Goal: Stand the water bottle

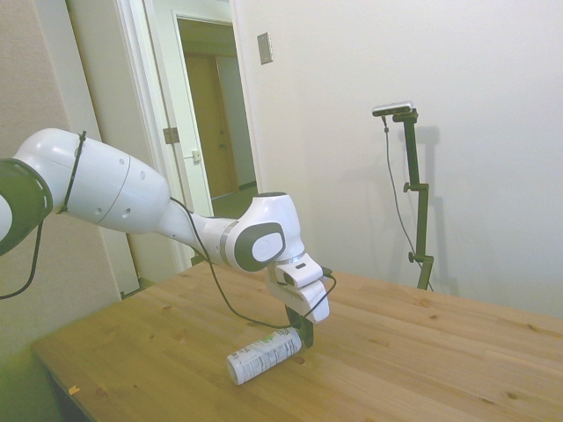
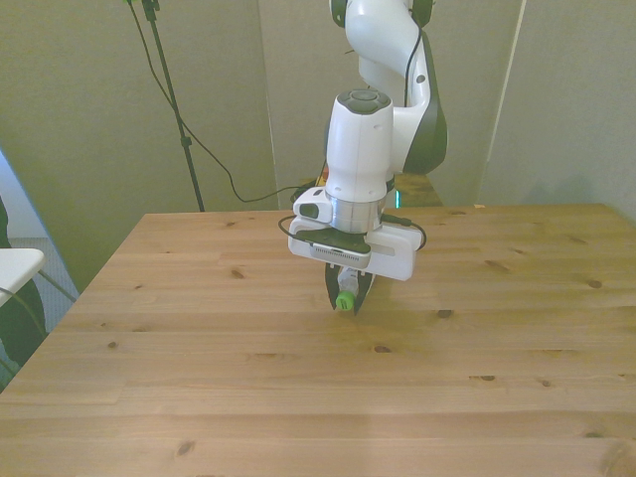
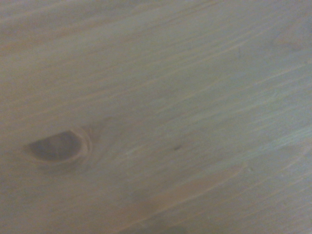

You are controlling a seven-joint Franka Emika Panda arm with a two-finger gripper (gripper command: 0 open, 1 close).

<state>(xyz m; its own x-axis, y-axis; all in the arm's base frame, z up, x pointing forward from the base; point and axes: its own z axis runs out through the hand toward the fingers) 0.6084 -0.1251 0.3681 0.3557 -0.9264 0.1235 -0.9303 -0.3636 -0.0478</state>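
The water bottle (image 1: 262, 355) lies on its side on the wooden table (image 1: 422, 369), its white label showing and its base end pointing back under the arm. In the front view its green cap (image 2: 344, 298) and part of its body show, between the dark fingers. My gripper (image 2: 348, 295) is down at the table, over the bottle's cap end, and its fingers are shut on the neck by the cap. The gripper (image 1: 304, 334) hides the cap in the side view. The wrist view shows only blurred wood with a dark knot (image 3: 56, 146).
The table's edges (image 2: 89, 288) lie well away from the bottle on all sides. A doorway (image 1: 211, 114) opens behind the table in the side view.
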